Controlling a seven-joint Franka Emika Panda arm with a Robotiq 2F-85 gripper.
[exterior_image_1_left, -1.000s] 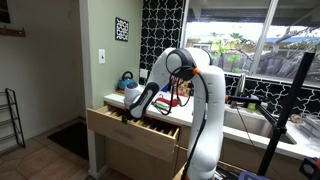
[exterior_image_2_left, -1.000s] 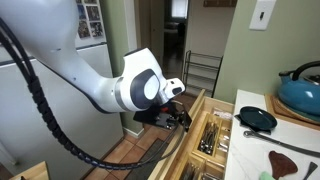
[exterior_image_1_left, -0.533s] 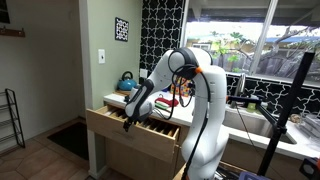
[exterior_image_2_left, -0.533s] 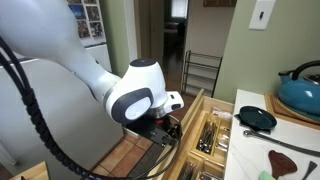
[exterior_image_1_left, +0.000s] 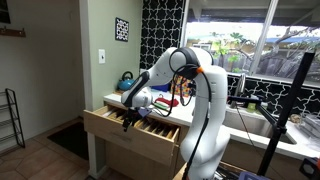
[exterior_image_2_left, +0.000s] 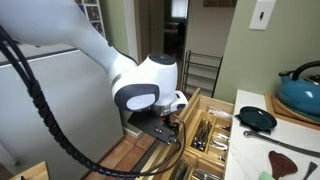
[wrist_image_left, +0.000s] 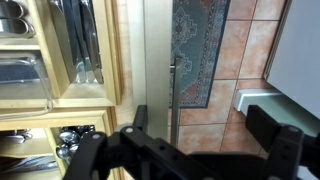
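**Open cutlery drawer, gripper at its front board**

In an exterior view, the drawer (exterior_image_1_left: 128, 134) stands pulled out below the counter (exterior_image_1_left: 112, 99). The gripper (exterior_image_1_left: 128, 122) hangs over its front edge, and a kettle (exterior_image_1_left: 127, 79) sits behind.

In an exterior view from the side, the gripper (exterior_image_2_left: 170, 127) is low at the drawer (exterior_image_2_left: 190, 116) front. Cutlery (exterior_image_2_left: 208, 132) fills the compartments, and a pan (exterior_image_2_left: 258, 119) lies on the counter above.

In the wrist view, the gripper (wrist_image_left: 180, 150) is spread, with its jaws standing wide apart on either side of the drawer (wrist_image_left: 158, 45) front board. A thin handle (wrist_image_left: 172, 85) runs along the outer face, above a rug (wrist_image_left: 202, 50).

The drawer is probably stiff wood, weighty with metal, and slides straight. The front board looks a surer hold than the thin, likely slippery handle.
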